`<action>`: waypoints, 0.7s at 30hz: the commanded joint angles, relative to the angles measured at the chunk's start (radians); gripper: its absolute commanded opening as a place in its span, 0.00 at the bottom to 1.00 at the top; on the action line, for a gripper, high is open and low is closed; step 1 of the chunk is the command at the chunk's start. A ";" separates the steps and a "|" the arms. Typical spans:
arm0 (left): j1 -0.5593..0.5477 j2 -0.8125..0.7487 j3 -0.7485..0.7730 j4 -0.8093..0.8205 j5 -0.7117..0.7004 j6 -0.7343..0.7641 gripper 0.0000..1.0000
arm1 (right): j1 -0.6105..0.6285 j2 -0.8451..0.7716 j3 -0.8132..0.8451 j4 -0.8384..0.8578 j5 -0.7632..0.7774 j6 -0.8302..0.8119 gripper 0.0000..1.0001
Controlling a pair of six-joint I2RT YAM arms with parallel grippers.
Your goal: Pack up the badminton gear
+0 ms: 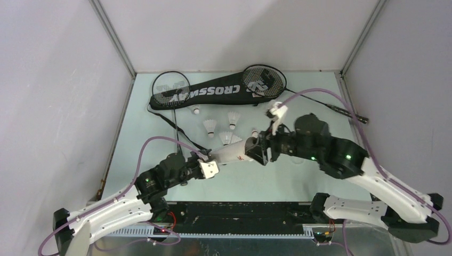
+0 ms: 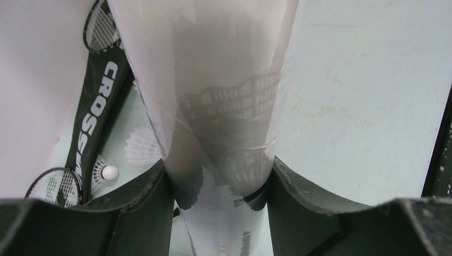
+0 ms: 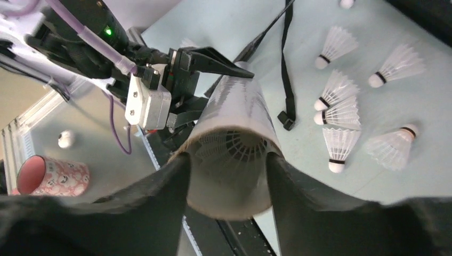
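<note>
Tube (image 1: 230,153) is held off the table (image 1: 298,178), roughly level, between the two arms near the middle. Left gripper (image 1: 212,159) is clamped on the tube's near-left end; the left wrist view shows both fingers (image 2: 144,208) pressed against the clear wall, with shuttlecock shapes stacked inside. Right gripper (image 1: 256,149) is at the tube's open end; its fingers (image 3: 160,197) stand apart, one on each side of the mouth and close against the wall, but I cannot tell whether they squeeze it. A shuttlecock (image 3: 234,149) sits just inside that mouth, skirt facing out. Several loose shuttlecocks (image 1: 210,126) lie on the table between the tube and the bag (image 1: 213,93). The bag lies flat along the far edge, lettering up, its strap (image 3: 288,69) trailing toward the arms. One racket (image 1: 170,88) has its head at the bag's left end, with the shaft running toward the near side. The other racket (image 1: 264,80) has its head at the bag's right end, the handle pointing far right. A pink cup (image 3: 50,176) stands upright left of the arm bases.
</note>
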State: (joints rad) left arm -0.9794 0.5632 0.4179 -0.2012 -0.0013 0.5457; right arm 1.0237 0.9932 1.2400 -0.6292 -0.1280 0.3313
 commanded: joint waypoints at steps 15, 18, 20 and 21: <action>-0.010 -0.091 -0.011 0.149 -0.042 -0.017 0.00 | -0.236 -0.181 -0.175 0.011 0.301 -0.187 0.95; -0.010 -0.104 -0.019 0.151 -0.033 -0.016 0.00 | -0.285 -0.075 -0.263 0.088 0.244 -0.339 0.94; -0.011 -0.105 -0.022 0.153 -0.021 -0.012 0.00 | -0.309 -0.002 -0.325 0.209 0.236 -0.424 0.96; -0.010 -0.105 -0.021 0.149 -0.024 -0.012 0.00 | -0.320 0.042 -0.351 0.315 0.192 -0.512 0.96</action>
State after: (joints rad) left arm -0.9855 0.4698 0.3981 -0.1204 -0.0402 0.5392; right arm 0.7448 0.9329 0.9756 -0.5560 0.1581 0.0998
